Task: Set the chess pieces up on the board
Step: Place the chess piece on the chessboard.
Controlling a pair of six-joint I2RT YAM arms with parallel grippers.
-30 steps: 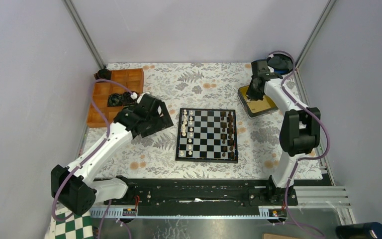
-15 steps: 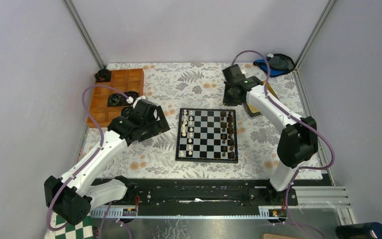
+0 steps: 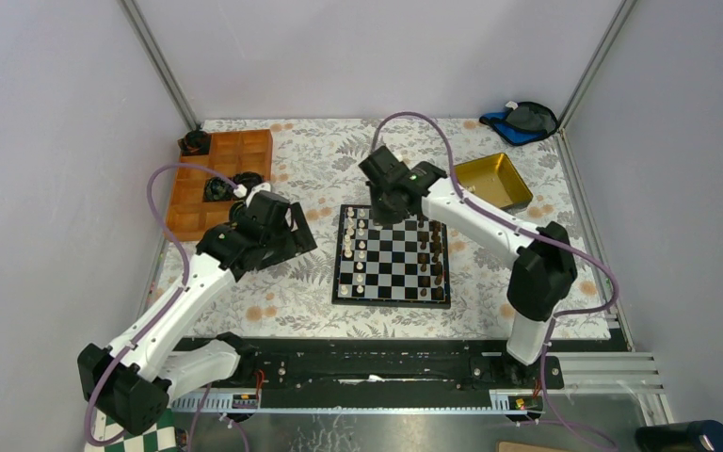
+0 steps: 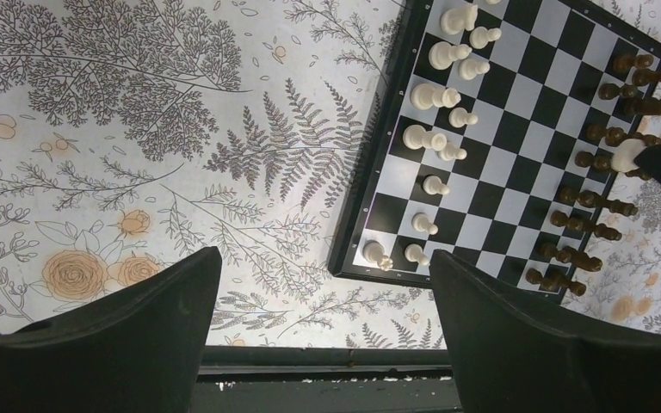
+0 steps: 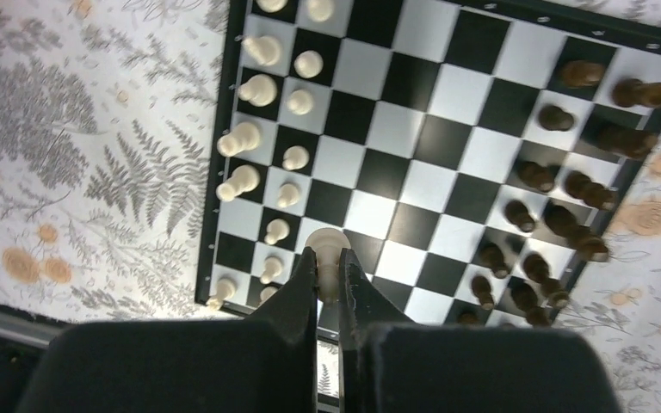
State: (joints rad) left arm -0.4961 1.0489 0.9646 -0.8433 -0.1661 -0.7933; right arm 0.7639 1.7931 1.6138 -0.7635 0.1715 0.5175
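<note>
The board (image 3: 391, 302) lies mid-table, with white chess pieces (image 3: 356, 247) in two files along its left side and dark pieces (image 3: 430, 250) along its right. My right gripper (image 3: 384, 203) hovers over the board's far left part. In the right wrist view this gripper (image 5: 327, 265) is shut on a white piece (image 5: 327, 244), held above the board (image 5: 205, 258) near the white files. My left gripper (image 3: 292, 233) hangs left of the board over the cloth. Its jaws (image 4: 323, 258) stand wide open with nothing between them, and the board (image 4: 379, 277) lies ahead to the right.
An orange compartment tray (image 3: 216, 169) sits at the back left, a gold tin (image 3: 494, 179) at the back right, and a blue-black object (image 3: 522, 118) in the far right corner. A black rail (image 3: 358, 363) runs along the near edge. A green checkered board (image 3: 146, 438) shows at bottom left.
My right arm has swung left from the gold tin to above the board's far left part. The left arm has drifted slightly toward the near side, jaws still open.
</note>
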